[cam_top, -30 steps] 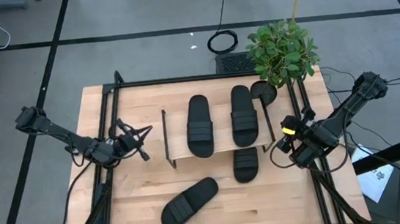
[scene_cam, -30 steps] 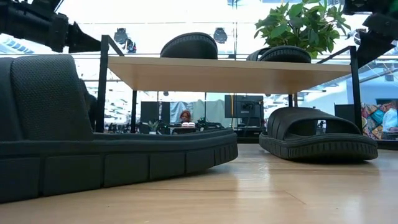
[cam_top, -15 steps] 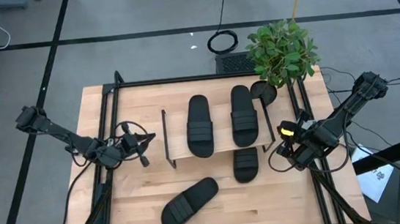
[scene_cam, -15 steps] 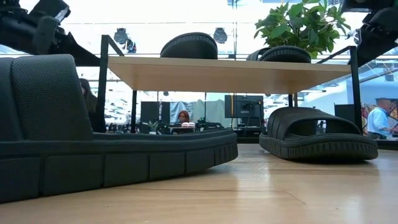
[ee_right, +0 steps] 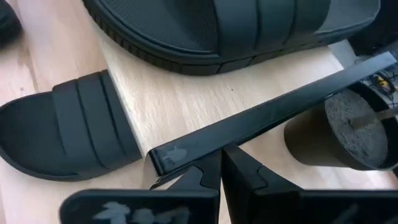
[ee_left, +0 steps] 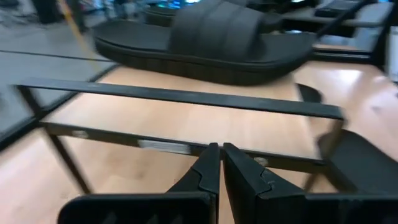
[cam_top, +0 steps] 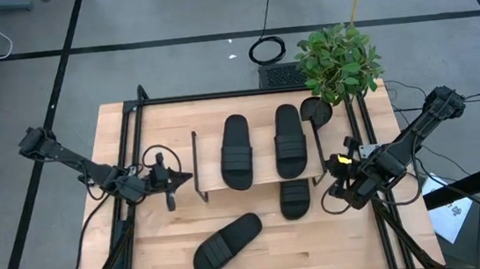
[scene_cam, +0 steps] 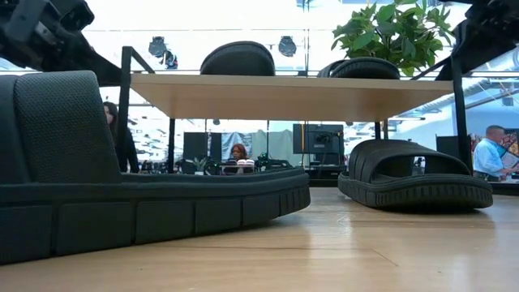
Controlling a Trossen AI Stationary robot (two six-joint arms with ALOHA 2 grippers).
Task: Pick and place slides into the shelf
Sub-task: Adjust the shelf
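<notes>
Black, shut and empty, the left pincer (cam_top: 176, 178) presses at the left end of the shelf (cam_top: 262, 178), mid-frame. Two slides (cam_top: 235, 151) sit on its top board, one (cam_top: 295, 198) pokes out beneath, one (cam_top: 226, 244) lies loose on the tabletop (cam_top: 356, 238) at lower centre. Right of the shelf, the right pincer (cam_top: 327, 186) is shut against the frame. Judging so, they are nudging the shelf; next, open over the loose slide.
</notes>
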